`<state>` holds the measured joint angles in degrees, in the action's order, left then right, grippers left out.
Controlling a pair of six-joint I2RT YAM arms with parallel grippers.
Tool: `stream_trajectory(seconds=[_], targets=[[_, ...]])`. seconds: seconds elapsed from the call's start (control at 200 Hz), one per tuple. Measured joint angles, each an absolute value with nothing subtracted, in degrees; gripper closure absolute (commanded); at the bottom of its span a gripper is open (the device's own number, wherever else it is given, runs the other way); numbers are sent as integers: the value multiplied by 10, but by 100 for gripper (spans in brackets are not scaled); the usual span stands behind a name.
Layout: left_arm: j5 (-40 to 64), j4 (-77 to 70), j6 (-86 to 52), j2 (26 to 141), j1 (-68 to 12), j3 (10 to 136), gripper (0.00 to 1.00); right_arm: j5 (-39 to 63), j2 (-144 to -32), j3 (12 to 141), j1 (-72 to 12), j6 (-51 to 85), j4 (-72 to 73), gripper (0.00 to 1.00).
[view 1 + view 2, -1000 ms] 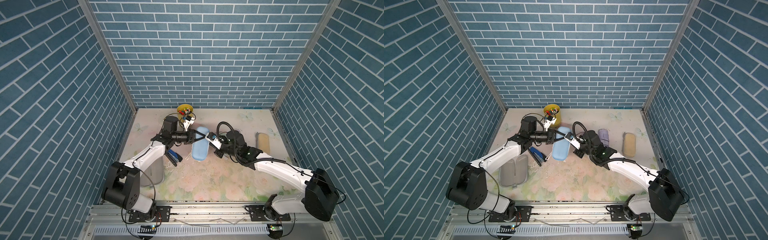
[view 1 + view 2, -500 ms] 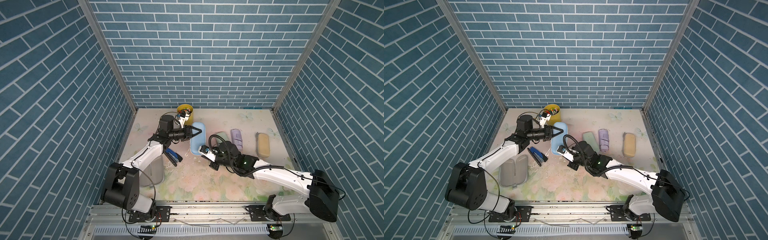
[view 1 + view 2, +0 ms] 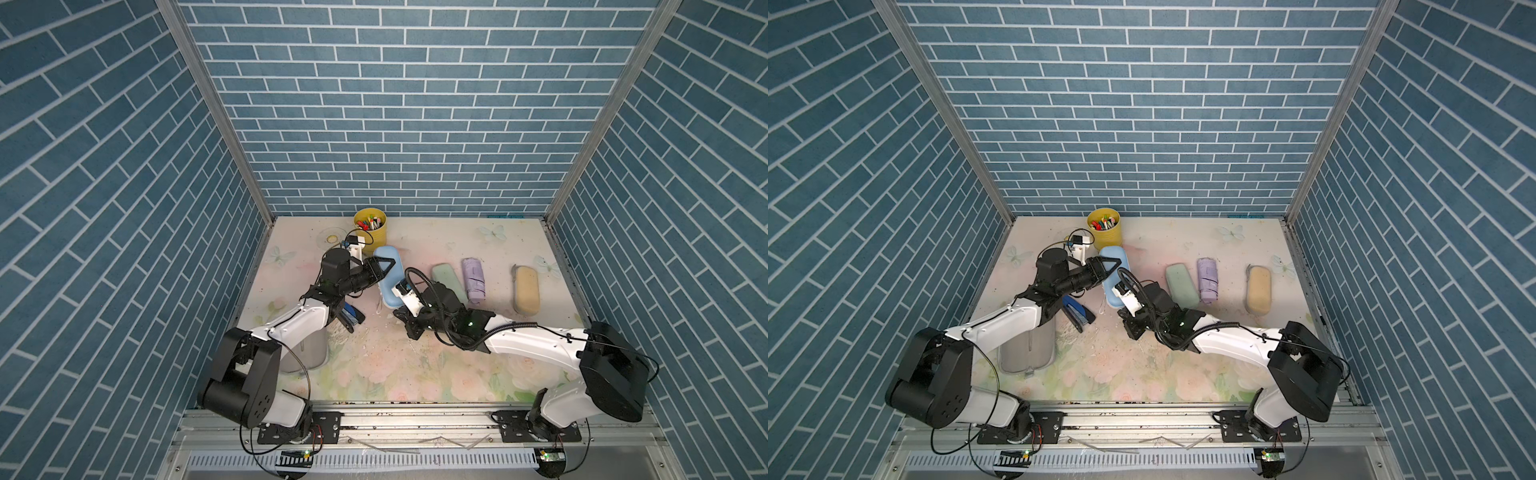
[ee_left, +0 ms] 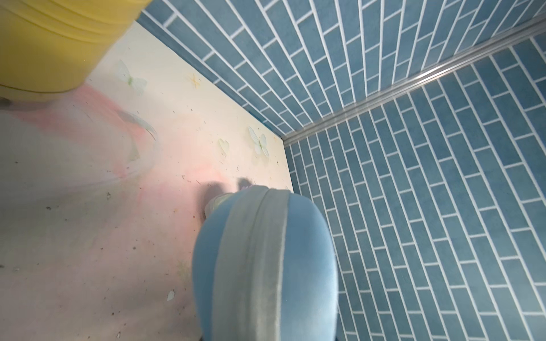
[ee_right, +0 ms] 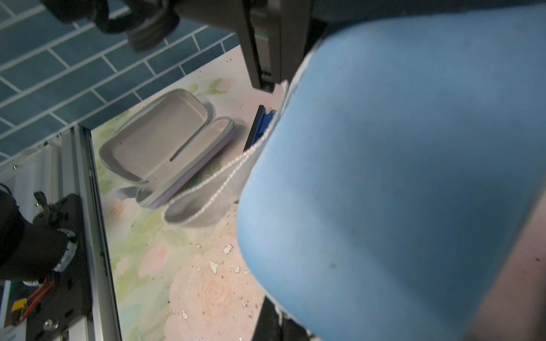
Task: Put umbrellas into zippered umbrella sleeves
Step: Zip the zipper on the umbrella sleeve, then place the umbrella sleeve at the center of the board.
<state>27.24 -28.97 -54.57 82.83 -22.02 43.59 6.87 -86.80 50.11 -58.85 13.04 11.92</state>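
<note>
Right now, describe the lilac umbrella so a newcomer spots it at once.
From the yellow cup of pens at the back wall, follow the row of pastel items toward the robot's right. Between the mint oblong case and the tan oblong case lies the lilac folded fabric umbrella: the only crinkled bundle among smooth shells.

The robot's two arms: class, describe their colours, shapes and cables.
Left arm and right arm: white shells, bulky black joints. Left tool and right tool: black, each with a white camera block. A ribbed black hose runs along the right arm.
</note>
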Motion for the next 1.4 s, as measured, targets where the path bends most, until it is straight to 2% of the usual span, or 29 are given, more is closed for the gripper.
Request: stream_trajectory(seconds=[0.355,0.65,0.76,0.835,0.98,1.095,1.24,1.33,1.4], targets=[[93,-435,-567,824,-279,370,100,43,-891,500,-591,260,193,100],[19,-517,-555,837,-316,332,100,52,-910,500,-592,333,218,100],[47,-526,-557,868,-311,342,100,73,-908,484,-578,360,227,66],[109,-505,-559,904,-289,358,95,90,-884,464,-570,361,231,53],[210,-423,-561,994,-251,409,87,98,-766,443,-502,334,152,41],[251,-378,-559,1058,-272,459,81,88,-726,474,-404,309,29,40],[288,-347,-558,1137,-331,530,69,41,-788,574,-297,292,-138,40],[307,-323,-559,1186,-355,585,55,21,-826,611,-274,284,-192,40],[312,-298,-547,1208,-361,625,31,20,-846,622,-274,284,-216,40]])
